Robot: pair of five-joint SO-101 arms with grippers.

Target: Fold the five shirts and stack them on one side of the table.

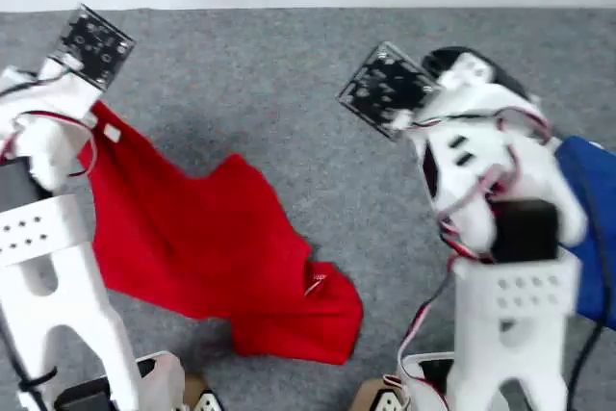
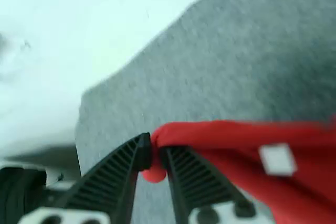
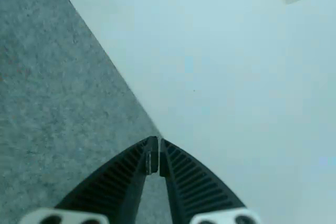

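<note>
Left fingers [image 2: 116, 171] are gripping the red shirt [image 1: 212, 238] by its edge, beginning a fold. Right fingers [image 3: 131, 174], closed and empty, are probably needing to open onto another corner next.

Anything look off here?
Red shirt is rumpled, not flat: the left gripper pinches one edge held up, and the rest trails bunched across the table. Right gripper is shut, empty.
</note>
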